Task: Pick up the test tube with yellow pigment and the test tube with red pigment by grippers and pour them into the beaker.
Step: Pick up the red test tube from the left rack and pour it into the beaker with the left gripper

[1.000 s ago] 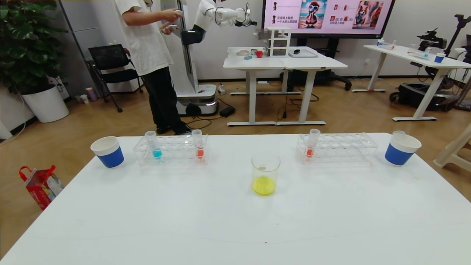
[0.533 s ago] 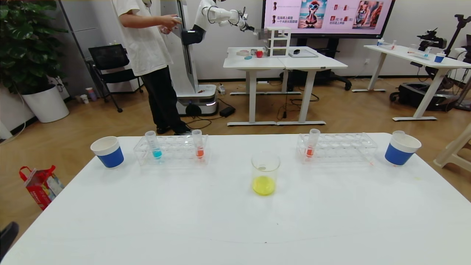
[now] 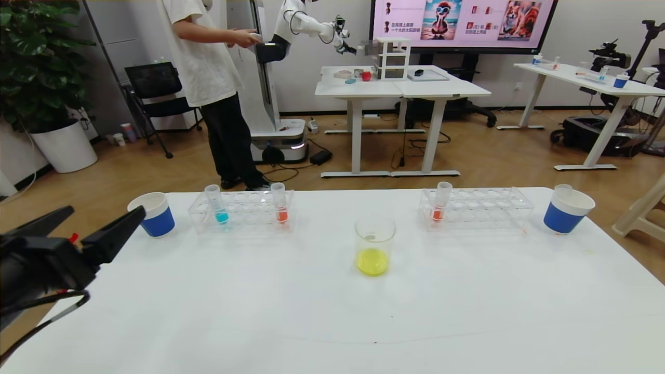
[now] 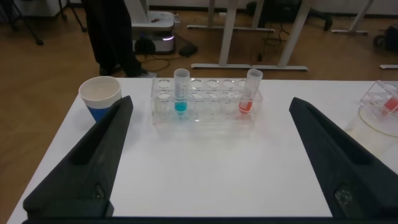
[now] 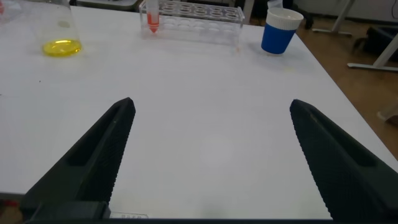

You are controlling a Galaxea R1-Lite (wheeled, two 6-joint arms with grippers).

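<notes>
The beaker [image 3: 374, 244] stands mid-table with yellow liquid in its bottom; it also shows in the right wrist view [image 5: 61, 31]. One red-pigment tube [image 3: 280, 203] stands upright in the left rack [image 3: 241, 212], another [image 3: 440, 201] in the right rack [image 3: 475, 209]. No tube with yellow pigment shows in either rack. My left gripper [image 3: 108, 209] is open and empty at the table's left edge, near the left cup. In its wrist view [image 4: 210, 101] it faces the left rack and its red tube [image 4: 250, 92]. My right gripper [image 5: 211, 102] is open and empty over bare table, with the right rack's red tube [image 5: 152, 18] far ahead.
A blue-liquid tube [image 3: 217, 204] stands in the left rack. Blue-and-white paper cups stand at the far left [image 3: 154, 214] and far right [image 3: 566, 209]; a clear tube end shows above the right cup's rim. A person and another robot are beyond the table.
My left gripper has come into the head view from the lower left and risen toward the left cup. Things on the table have not moved.
</notes>
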